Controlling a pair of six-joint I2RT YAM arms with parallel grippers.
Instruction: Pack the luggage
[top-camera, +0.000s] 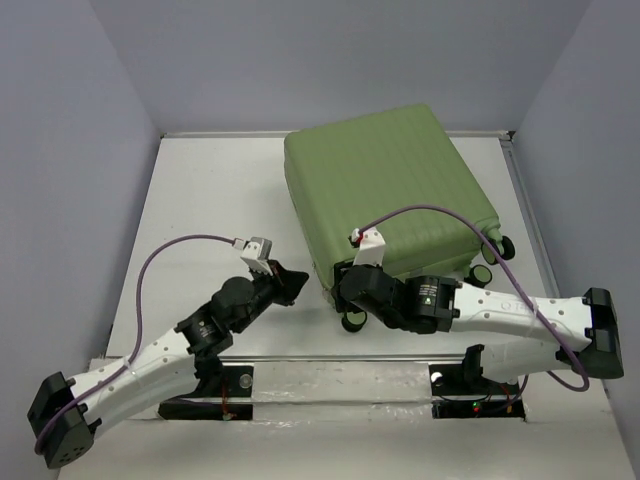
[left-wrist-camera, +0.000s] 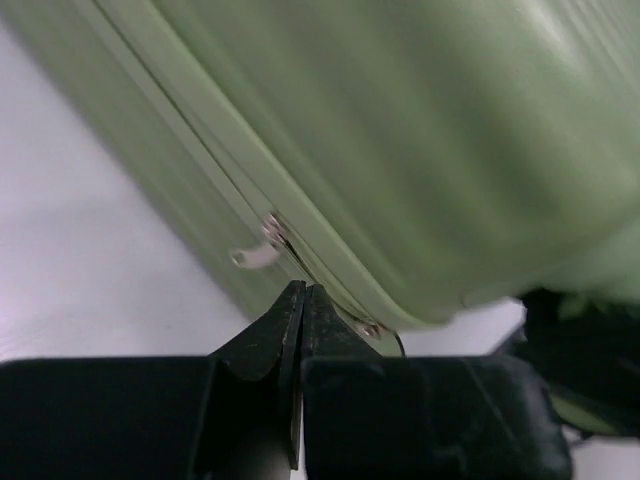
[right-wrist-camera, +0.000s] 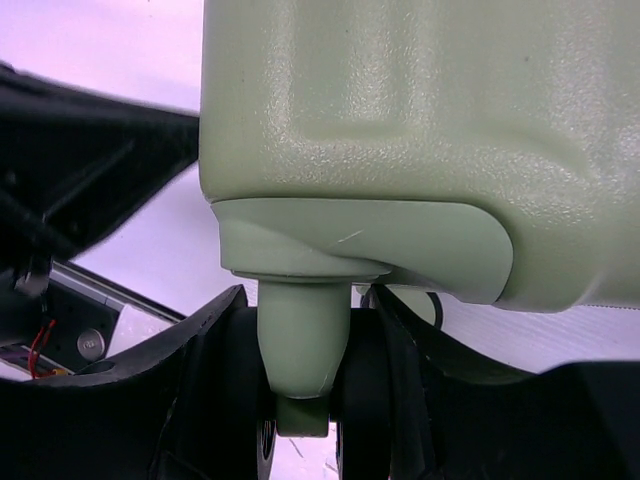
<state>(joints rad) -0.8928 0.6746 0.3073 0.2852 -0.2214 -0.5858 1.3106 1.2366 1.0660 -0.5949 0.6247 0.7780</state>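
The luggage (top-camera: 385, 190) is a light-green ribbed hard-shell suitcase, lying flat and closed at the back middle of the table. My left gripper (top-camera: 297, 283) is shut and empty, its tips (left-wrist-camera: 303, 296) right at the zip seam of the luggage (left-wrist-camera: 400, 150) by its near-left corner. A silver zip pull (left-wrist-camera: 258, 250) hangs free just above the tips. My right gripper (top-camera: 350, 300) is shut on the near-left caster wheel (top-camera: 353, 320). In the right wrist view, my right gripper (right-wrist-camera: 303, 405) flanks the twin black wheels (right-wrist-camera: 365, 400) on their green stem (right-wrist-camera: 303, 340).
Two more black wheels (top-camera: 492, 270) stick out at the luggage's near-right corner. Grey walls close in the white table (top-camera: 210, 200) on three sides. A metal rail (top-camera: 340, 372) runs along the front edge between the arm bases. The right arm (left-wrist-camera: 590, 345) lies beside my left gripper.
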